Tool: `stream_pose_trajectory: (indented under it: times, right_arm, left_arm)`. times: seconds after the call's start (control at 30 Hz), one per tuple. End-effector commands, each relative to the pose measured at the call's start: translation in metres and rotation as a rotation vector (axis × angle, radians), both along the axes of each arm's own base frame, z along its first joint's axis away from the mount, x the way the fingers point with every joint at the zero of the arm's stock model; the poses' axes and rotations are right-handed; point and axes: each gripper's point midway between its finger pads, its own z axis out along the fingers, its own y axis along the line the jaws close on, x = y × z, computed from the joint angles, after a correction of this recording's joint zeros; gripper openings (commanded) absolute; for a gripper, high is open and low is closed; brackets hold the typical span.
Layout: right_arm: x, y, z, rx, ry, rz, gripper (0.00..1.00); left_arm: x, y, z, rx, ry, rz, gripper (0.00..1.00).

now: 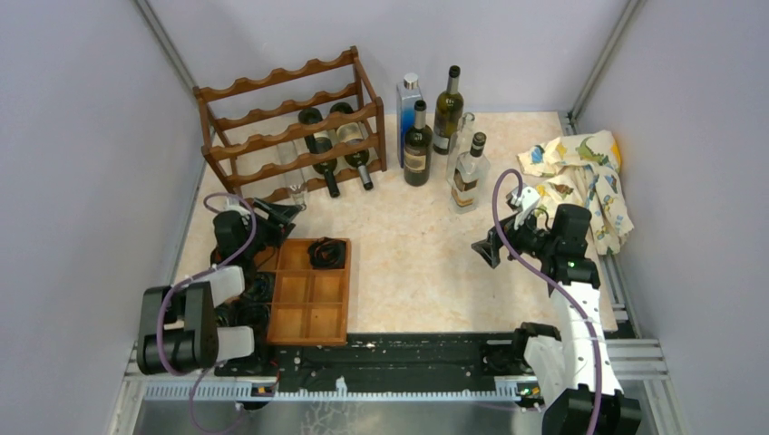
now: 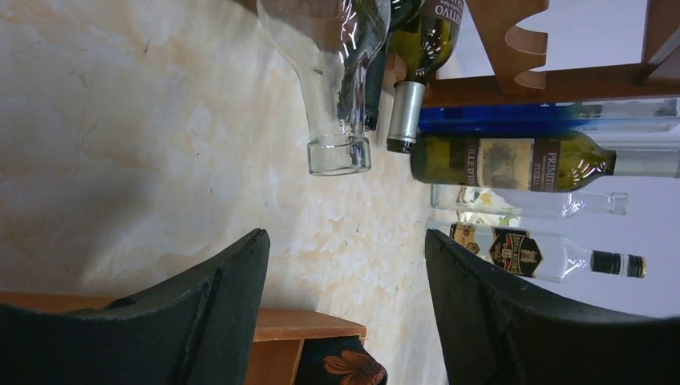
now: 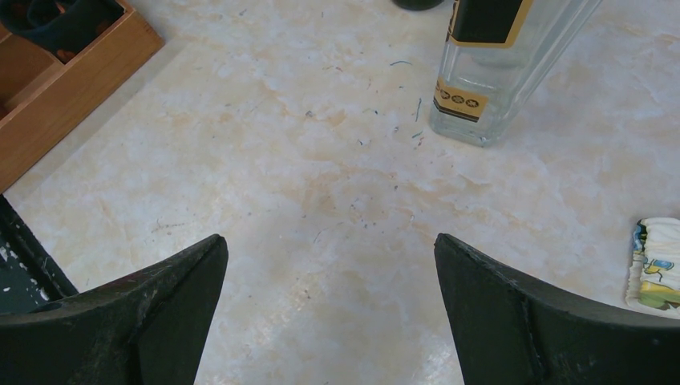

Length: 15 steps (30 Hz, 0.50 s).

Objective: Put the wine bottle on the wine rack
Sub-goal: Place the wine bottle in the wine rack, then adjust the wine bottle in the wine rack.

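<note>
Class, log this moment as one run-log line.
left fingers: open, empty, facing wine rack | right fingers: open, empty | rack: three bottles lying in it

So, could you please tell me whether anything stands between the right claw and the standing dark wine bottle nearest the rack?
Nothing visible does: bare tabletop lies between the open right claw and the dark wine bottle. The clear liquor bottle stands close beside that line, on its right, so it could crowd the approach.

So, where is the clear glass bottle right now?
In the top view the clear glass bottle lies low in the wine rack, at back left, neck pointing out toward the left gripper; two dark bottles lie just right of it.
</note>
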Motion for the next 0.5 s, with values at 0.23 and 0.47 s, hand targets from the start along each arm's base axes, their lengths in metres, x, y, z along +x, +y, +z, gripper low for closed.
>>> stream_pose_trajectory:
  times: [0.23, 0.47]
  right_arm:
    - [0.003, -0.001, 0.014, -0.015, -0.064, 0.012, 0.98]
    - [0.003, -0.001, 0.013, -0.016, -0.062, 0.01, 0.98]
  left_arm:
    - [0.032, 0.0, 0.003, 0.008, -0.074, -0.034, 0.69]
    - [0.052, 0.007, 0.002, 0.019, -0.106, -0.006, 0.67]
